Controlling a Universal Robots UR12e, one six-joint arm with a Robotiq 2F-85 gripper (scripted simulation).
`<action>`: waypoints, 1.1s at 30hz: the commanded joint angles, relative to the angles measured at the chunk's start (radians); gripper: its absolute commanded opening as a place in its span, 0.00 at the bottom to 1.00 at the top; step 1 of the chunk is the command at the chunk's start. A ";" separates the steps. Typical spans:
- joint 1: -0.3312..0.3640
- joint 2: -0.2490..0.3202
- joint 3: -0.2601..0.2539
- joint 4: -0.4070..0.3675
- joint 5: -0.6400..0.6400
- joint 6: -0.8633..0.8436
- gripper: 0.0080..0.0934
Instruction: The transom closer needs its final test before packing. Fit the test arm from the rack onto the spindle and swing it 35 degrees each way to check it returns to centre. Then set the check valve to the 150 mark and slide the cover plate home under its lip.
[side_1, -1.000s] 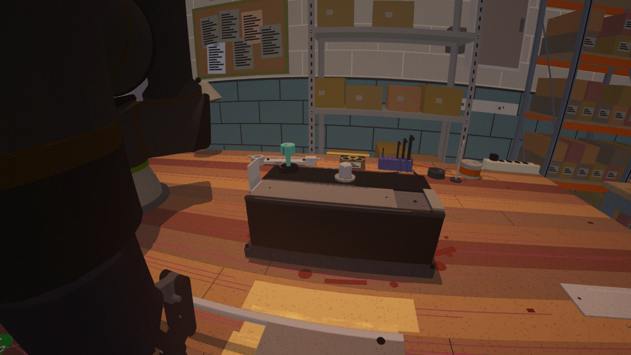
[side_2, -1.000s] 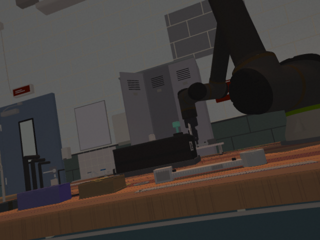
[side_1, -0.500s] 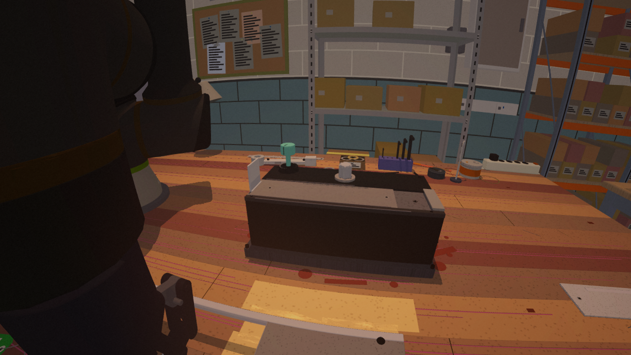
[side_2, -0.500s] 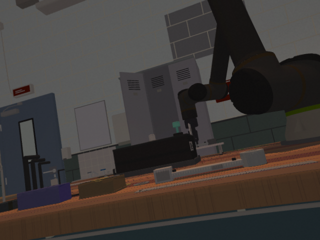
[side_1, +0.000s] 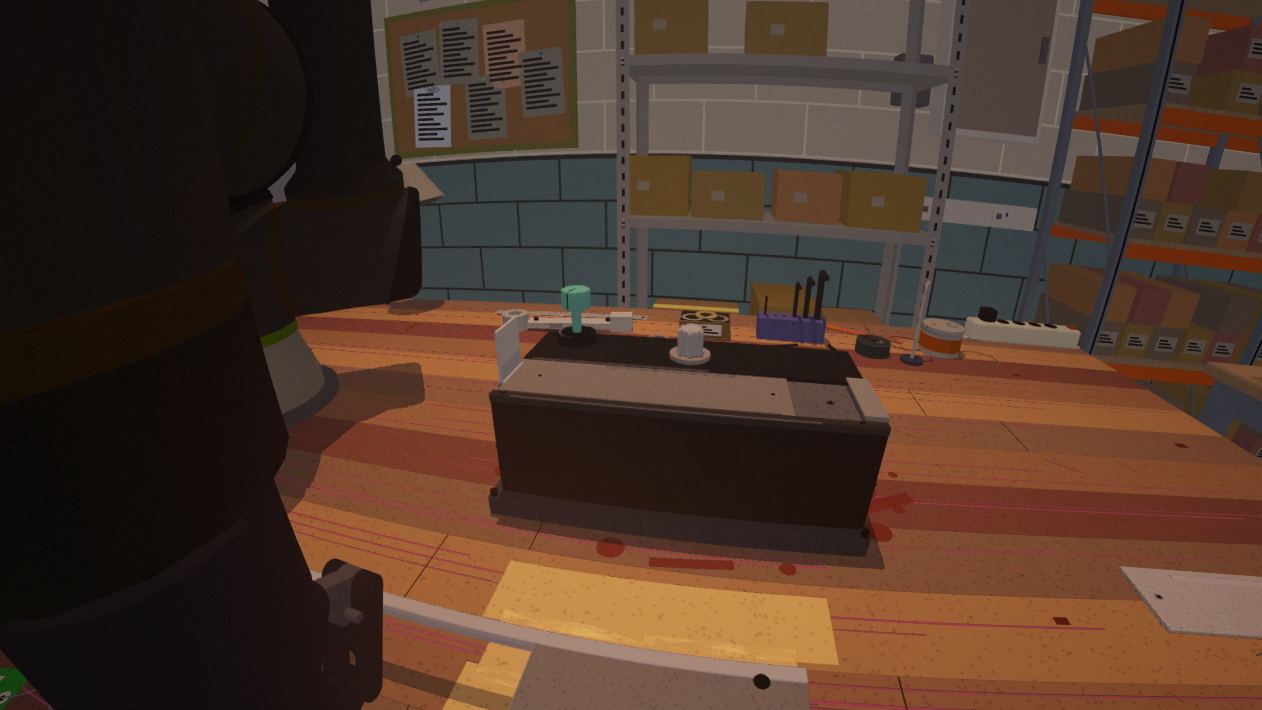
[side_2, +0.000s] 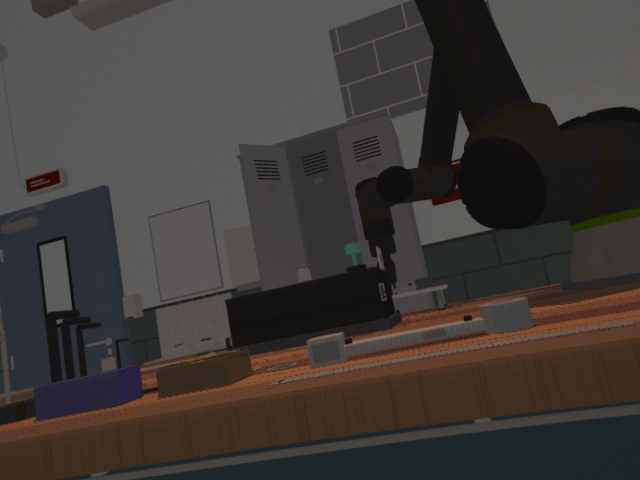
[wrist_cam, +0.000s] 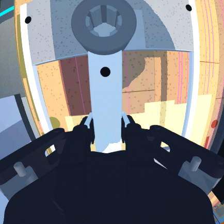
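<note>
The test arm (wrist_cam: 105, 103), a pale flat bar with a splined socket hub (wrist_cam: 103, 25) at its far end, rests on a grey rack plate (side_1: 653, 676) at the near side of the bench. My gripper (wrist_cam: 106, 129) has closed on the arm's shaft. The dark transom closer body (side_1: 688, 437) sits mid-bench, with a white spindle and a teal check valve knob (side_1: 690, 343) on top. The grey cover plate (side_1: 679, 388) lies along its top front edge, short of the lip (side_1: 867, 399) at the right end.
Behind the closer stand metal shelves with cardboard boxes, a purple tool holder (side_1: 790, 325), a wire spool (side_1: 940, 336) and a power strip (side_1: 1024, 331). A loose grey plate (side_1: 1200, 600) lies at the right. My arm's dark links fill the left.
</note>
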 joint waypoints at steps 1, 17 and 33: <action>0.000 0.000 0.000 0.000 0.001 0.000 0.26; 0.000 0.000 0.000 0.002 0.002 0.000 0.00; 0.000 -0.068 -0.026 0.090 0.001 0.000 0.00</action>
